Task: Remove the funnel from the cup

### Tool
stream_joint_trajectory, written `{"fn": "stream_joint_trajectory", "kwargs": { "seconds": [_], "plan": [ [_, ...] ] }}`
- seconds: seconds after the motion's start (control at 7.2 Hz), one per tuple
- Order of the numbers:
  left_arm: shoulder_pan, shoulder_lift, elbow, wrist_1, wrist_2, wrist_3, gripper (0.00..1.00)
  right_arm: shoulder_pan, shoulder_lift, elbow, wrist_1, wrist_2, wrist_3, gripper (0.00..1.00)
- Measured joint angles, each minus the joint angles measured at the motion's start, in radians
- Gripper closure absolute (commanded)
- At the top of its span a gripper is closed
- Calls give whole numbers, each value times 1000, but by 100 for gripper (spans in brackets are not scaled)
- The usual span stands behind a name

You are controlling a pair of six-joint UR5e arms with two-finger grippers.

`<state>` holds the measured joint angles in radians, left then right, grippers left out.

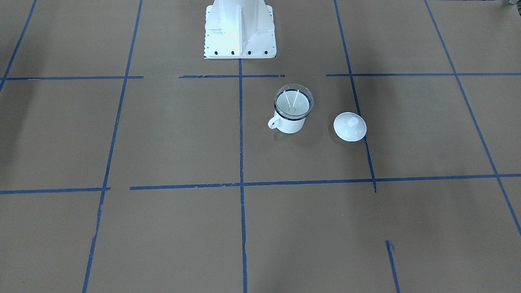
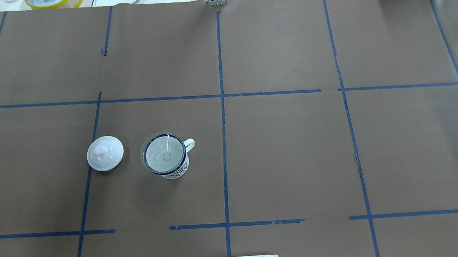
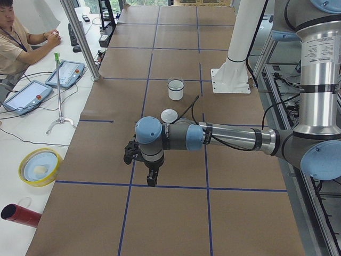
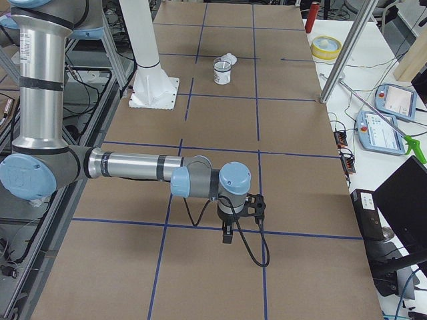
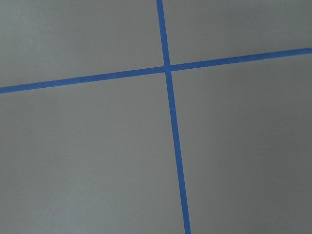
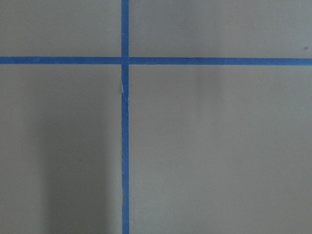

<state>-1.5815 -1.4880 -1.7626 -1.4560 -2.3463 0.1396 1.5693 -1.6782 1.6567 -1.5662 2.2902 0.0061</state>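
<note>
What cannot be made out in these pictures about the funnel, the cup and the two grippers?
- Funnel spout: inside the cup, hidden by its wall in the overhead and front views.
- Left gripper and right gripper: shown only in the side views, small; open or shut cannot be told.
- Wrist views: only table and blue tape; no fingers, no cup.

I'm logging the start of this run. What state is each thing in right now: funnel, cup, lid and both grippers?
funnel: seated in the cup, mouth up, nothing touching it.
cup: upright, funnel inside.
lid: off the cup, lying knob up beside it, not touching it.
left gripper: pointing down, far from the cup; open or shut cannot be told.
right gripper: pointing down, far from the cup; open or shut cannot be told.
</note>
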Motion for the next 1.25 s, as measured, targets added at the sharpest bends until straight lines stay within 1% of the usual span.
{"fn": "stream_joint_trajectory", "kwargs": {
  "seconds": [0.56, 0.69, 0.83, 0.97, 1.11, 1.25],
  "plan": [
    [2, -1, -11, -1, -1, 0, 0, 0, 0, 0, 0, 0, 0, 0],
    [12, -5, -36, -1, -7, -2, 0, 0, 0, 0, 0, 0, 0, 0],
    [36, -18, -62, 1, -40, -14, 0, 0, 0, 0, 0, 0, 0, 0],
    [82, -52, -75, 2, -92, -46, 0, 0, 0, 0, 0, 0, 0, 0],
    [161, -115, -78, 2, -130, -102, 0, 0, 0, 0, 0, 0, 0, 0],
    [245, -199, -78, 1, -148, -153, 0, 0, 0, 0, 0, 0, 0, 0]
  ]
}}
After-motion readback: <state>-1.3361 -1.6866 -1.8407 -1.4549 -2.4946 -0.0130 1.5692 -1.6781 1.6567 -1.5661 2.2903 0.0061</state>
